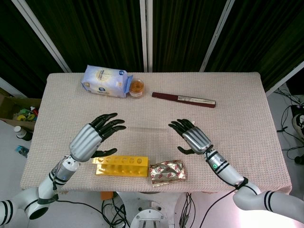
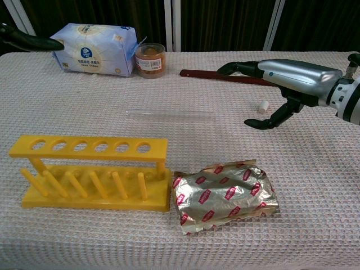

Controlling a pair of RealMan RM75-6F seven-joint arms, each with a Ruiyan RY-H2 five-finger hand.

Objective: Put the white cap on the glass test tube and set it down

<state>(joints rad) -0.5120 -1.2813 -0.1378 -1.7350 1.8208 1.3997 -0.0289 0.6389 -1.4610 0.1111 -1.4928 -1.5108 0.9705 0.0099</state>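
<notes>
The glass test tube lies flat on the cloth at mid-table, faint in the head view as test tube between my two hands. A small white cap sits on the cloth to the tube's right, just under my right hand; the head view does not show it. My right hand hovers with fingers spread and holds nothing. My left hand hovers left of the tube, fingers apart and empty. In the chest view only a dark finger of the left hand shows at the top left.
A yellow test tube rack stands near the front edge, with a foil packet to its right. At the back lie a blue-white bag, a small jar and a long dark red bar.
</notes>
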